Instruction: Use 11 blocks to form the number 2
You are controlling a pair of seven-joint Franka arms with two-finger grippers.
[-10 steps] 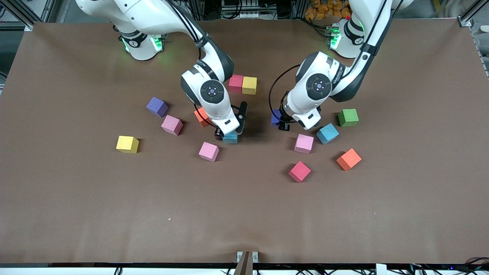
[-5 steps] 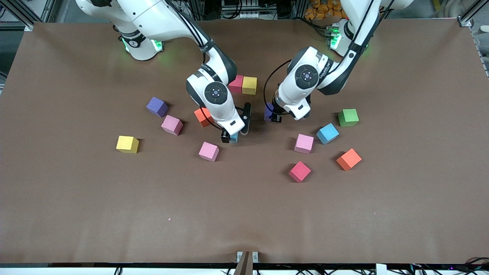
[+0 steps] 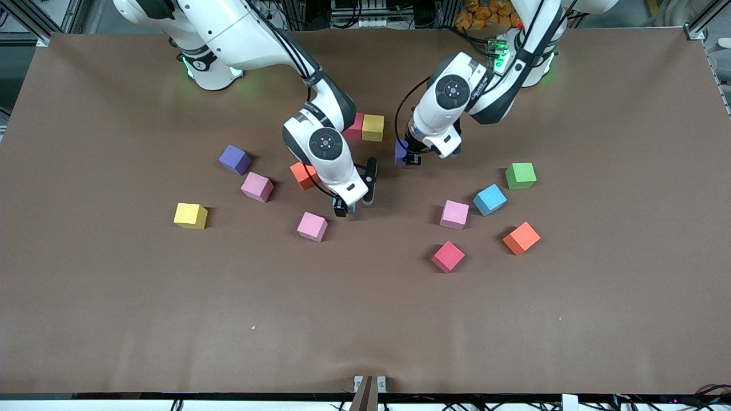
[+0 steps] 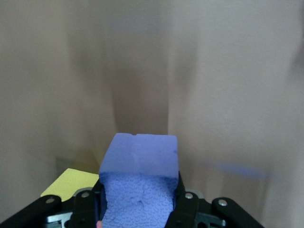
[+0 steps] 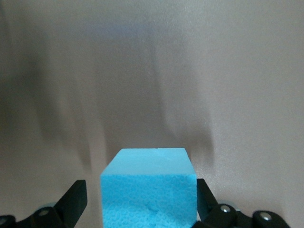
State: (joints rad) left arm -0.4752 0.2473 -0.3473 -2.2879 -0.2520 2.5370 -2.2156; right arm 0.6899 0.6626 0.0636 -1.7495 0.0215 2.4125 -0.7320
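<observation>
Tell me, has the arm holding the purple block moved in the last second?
Yes. The left gripper carried the purple block away from the green cube, toward the yellow block.

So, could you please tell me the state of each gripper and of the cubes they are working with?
left gripper: shut on purple cube.
right gripper: open, fingers on either side of light blue cube, not gripping it.
red cube and yellow cube: touching, side by side on the table.
green cube: lying alone, untouched.
</observation>
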